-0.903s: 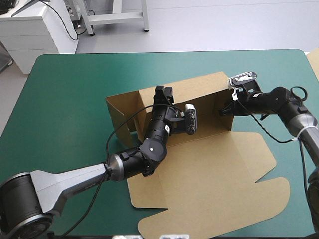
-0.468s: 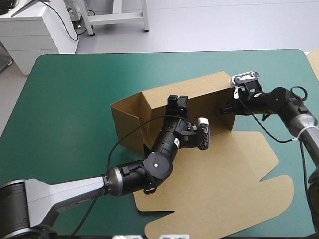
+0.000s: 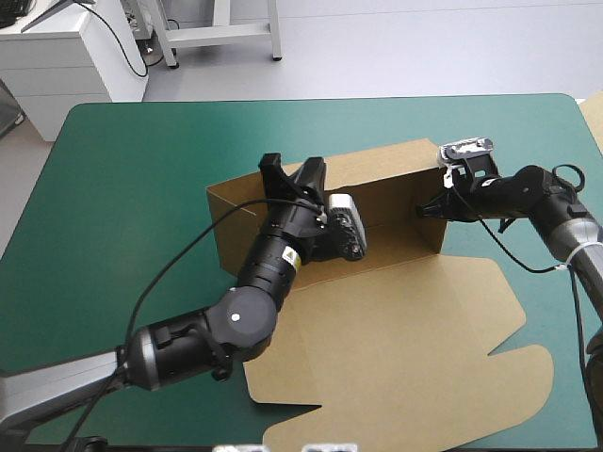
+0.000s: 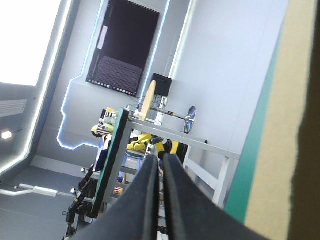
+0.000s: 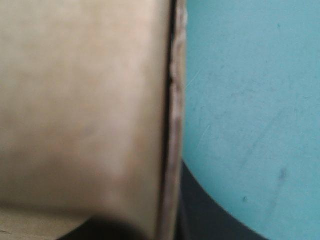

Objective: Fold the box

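The brown box (image 3: 396,188) stands mid-table with its long back wall and a left end wall (image 3: 226,231) raised. Its wide cut sheet (image 3: 396,339) lies flat toward the near edge. My left gripper (image 3: 294,174) is lifted over the back wall's left part. In the left wrist view it (image 4: 161,156) is shut on nothing and looks level into the room, with brown board (image 4: 295,100) beside it. My right gripper (image 3: 426,209) is at the box's right end. In the right wrist view it (image 5: 172,210) is shut on the board's edge (image 5: 80,100).
Bare teal-green cover (image 3: 132,169) lies to the left of the box and beyond it, and it (image 5: 250,100) also shows beside the gripped edge. A pale board edge (image 3: 594,113) pokes in at the table's far right side.
My left arm has drawn out of the box and risen leftward over the back wall. The left end flap now stands upright. The right gripper has kept its hold in place.
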`<state>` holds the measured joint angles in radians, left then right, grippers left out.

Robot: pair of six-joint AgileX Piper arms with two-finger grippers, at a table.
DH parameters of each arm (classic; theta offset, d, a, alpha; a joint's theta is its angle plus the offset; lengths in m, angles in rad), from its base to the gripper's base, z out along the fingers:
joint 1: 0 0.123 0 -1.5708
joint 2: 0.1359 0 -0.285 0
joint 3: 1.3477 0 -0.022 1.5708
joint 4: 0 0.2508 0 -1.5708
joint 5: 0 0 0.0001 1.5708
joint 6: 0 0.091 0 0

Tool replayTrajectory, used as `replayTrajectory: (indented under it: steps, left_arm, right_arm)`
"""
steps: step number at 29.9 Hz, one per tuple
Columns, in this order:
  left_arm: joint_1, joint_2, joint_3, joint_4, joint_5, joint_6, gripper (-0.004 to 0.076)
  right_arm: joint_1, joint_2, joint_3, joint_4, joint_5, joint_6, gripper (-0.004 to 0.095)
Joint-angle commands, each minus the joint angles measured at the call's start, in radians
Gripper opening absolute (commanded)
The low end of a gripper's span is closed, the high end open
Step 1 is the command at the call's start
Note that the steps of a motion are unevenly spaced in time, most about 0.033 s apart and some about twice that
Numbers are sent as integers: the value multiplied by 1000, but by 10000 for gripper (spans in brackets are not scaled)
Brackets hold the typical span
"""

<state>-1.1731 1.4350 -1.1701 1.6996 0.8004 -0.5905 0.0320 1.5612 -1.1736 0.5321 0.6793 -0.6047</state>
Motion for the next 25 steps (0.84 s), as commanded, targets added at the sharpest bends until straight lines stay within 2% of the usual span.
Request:
replayTrajectory:
  steps: [1, 5, 9, 13, 21, 25]
  left_arm:
    - [-2, -104, -27, 76, 47, -12, 3]
    - [81, -165, -31, 58, 41, -30, 3]
    - [243, -194, -56, -85, 13, -48, 3]
    - [431, -213, -65, -247, -91, -41, 3]
    - [763, -215, -65, -540, -171, -33, 3]
    - [883, -215, -65, -762, -188, 98, 3]
  right_arm:
    - [-2, -64, -7, -4, 112, 43, 1]
    - [-2, -115, -7, -11, 172, 93, 1]
    - [-2, -159, -7, -29, 241, 163, 1]
    - [3, -177, -7, -35, 328, 208, 1]
    - [45, -165, -9, -56, 297, 265, 1]
    - [45, -136, -13, -61, 288, 292, 1]
